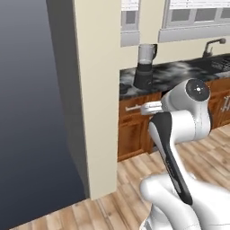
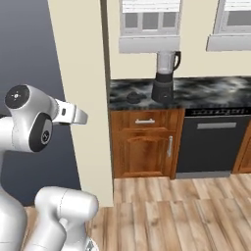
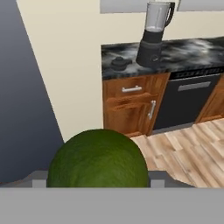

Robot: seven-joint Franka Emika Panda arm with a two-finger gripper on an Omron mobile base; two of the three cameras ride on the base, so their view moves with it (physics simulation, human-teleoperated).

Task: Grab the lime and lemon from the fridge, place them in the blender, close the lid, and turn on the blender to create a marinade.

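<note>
The claw (image 3: 98, 186) grips the lime (image 3: 97, 161) — well short of the blender (image 3: 154, 34), whose lid (image 3: 120, 62) lies beside it on the desk (image 3: 192, 48).

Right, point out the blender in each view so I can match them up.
Left base view: blender upper right of centre, on the dark counter's left end.
Right base view: blender upper centre-right, above the dishwasher's left edge.
Hand view: blender at top right.
Shared landmark: the small black lid left of it.
</note>
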